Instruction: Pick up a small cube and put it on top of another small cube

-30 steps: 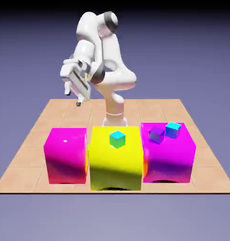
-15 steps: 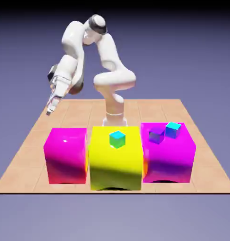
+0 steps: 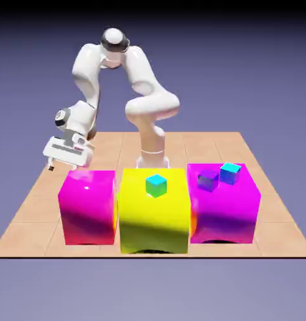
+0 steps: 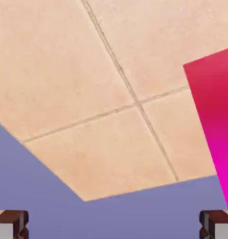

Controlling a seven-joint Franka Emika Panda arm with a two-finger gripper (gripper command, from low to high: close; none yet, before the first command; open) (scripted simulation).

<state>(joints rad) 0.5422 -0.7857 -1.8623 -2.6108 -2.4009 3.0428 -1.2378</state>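
A tiled counter lay before a blue-violet backdrop. Toward ten o'clock, the hand hung tilted, spread wide.

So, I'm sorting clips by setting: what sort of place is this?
Probably a simulated robot test scene, not a real room: a white arm on a tiled table, glossy, oddly bright blocks, and a plain blue-violet backdrop.
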